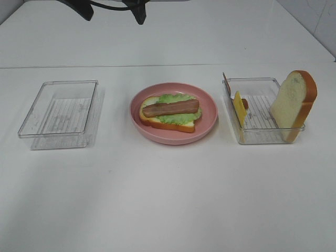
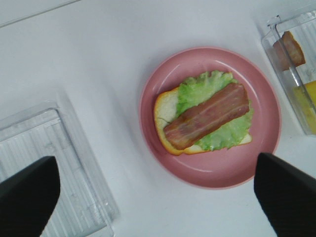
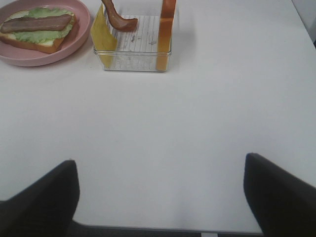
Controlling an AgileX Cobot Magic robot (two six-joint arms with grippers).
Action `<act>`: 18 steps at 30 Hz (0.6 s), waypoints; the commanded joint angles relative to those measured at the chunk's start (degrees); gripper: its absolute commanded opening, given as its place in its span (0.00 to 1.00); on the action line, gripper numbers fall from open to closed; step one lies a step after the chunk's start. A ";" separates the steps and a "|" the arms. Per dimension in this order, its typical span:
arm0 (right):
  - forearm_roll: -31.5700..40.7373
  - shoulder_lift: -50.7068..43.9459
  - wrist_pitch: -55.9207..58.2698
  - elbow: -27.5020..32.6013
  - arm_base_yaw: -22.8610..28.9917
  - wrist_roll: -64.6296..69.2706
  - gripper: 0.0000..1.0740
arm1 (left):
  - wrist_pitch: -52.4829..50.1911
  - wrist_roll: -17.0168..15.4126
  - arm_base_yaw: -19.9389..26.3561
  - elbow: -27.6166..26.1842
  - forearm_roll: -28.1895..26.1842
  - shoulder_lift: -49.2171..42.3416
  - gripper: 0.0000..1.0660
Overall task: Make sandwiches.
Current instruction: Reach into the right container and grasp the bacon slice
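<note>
The open sandwich (image 1: 170, 112), bread under lettuce (image 1: 178, 118) and bacon (image 1: 171, 108), lies on the plate (image 1: 173, 139). To its right a tray (image 1: 262, 137) holds cheese (image 1: 240, 107) and an upright bread slice (image 1: 293, 102). Another tray (image 1: 58, 113) sits to the left. The left gripper (image 2: 157, 173) hangs behind and to the left of the plate, jaws wide. The right gripper (image 3: 160, 173) is also wide.

The plate (image 1: 211, 119) was finished in pink. The lower bread slice (image 2: 167, 106) was coloured white with an orange-brown crust. The lettuce (image 2: 202, 86) was coloured green. The bacon strip (image 2: 207, 116) was coloured brown and marked with paler streaks. The cheese slice (image 1: 239, 108) was coloured yellow. The left-hand tray (image 1: 59, 107) and right-hand tray (image 1: 260, 113) were made clear, with ribbed floors. The upright bread slice (image 1: 292, 100) was possibly faintly speckled.
</note>
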 commanded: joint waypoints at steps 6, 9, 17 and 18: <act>-0.11 -1.72 -0.57 0.17 -0.34 -0.46 0.81 | 5.90 1.72 0.57 18.74 5.39 -11.80 0.94; -0.11 -1.72 -0.57 0.17 -0.34 -0.46 0.81 | 5.90 1.72 2.35 25.50 5.33 -15.41 0.94; -0.11 -1.72 -0.57 0.17 -0.34 -0.46 0.81 | 1.83 1.55 10.08 44.98 5.16 -28.07 0.94; -0.11 -1.72 -0.57 0.17 -0.34 -0.46 0.81 | 1.83 1.55 10.08 44.98 5.16 -28.07 0.94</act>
